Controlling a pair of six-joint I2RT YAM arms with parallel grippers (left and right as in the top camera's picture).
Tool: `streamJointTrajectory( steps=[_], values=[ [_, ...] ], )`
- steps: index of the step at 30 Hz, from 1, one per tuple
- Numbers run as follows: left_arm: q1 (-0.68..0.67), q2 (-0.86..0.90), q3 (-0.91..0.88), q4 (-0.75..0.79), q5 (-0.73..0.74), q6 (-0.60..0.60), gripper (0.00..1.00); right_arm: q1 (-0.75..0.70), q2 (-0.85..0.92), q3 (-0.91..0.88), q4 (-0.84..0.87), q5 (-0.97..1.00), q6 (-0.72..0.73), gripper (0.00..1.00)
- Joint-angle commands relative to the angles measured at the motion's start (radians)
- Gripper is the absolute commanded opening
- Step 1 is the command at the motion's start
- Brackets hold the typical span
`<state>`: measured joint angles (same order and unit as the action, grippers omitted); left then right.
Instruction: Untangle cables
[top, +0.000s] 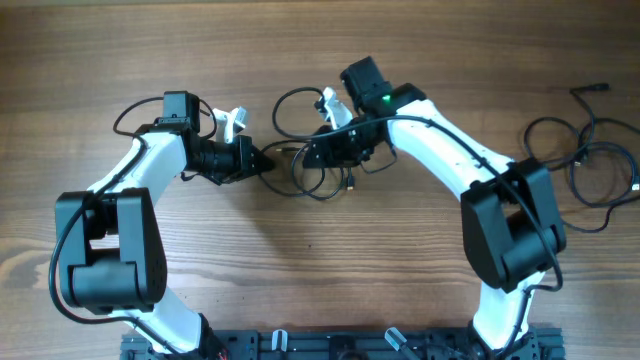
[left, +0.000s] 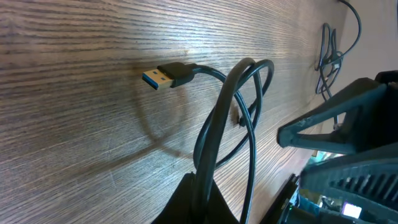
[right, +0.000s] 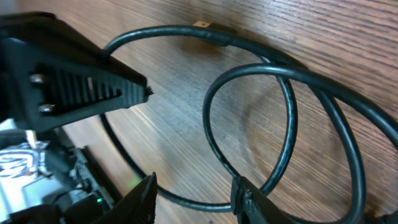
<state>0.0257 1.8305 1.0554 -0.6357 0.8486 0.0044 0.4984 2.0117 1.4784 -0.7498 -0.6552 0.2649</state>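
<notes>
The left gripper (left: 202, 202) is clamped on the cables (left: 231, 106); the right gripper (right: 194, 184) stands apart. Pulling now may tighten the tangle instead of freeing it.

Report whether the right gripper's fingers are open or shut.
Open: on the right gripper the fingers stand apart, a cable crossing the gap.

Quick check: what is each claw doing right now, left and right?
Left claw: closed on a black cable.
Right claw: open, gripping nothing.
</notes>
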Motion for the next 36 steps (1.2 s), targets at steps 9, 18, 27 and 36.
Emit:
streamJointTrajectory(
  steps=[9,18,27,36],
  values=[
    [-0.005,-0.011,-0.004,-0.002,0.080,0.044,0.04,0.031,-0.006,-0.001,0.058,0.200,0.049,0.51],
    [-0.005,-0.011,-0.004,-0.008,0.140,0.045,0.04,0.031,-0.006,-0.001,-0.002,0.282,0.050,0.51],
    [-0.005,-0.011,-0.004,-0.006,0.261,0.045,0.04,0.032,-0.006,-0.001,-0.037,0.093,0.049,0.04],
    [-0.004,-0.011,-0.004,0.031,-0.018,-0.153,0.04,-0.060,-0.171,0.023,-0.138,0.152,-0.003,0.04]
  ],
)
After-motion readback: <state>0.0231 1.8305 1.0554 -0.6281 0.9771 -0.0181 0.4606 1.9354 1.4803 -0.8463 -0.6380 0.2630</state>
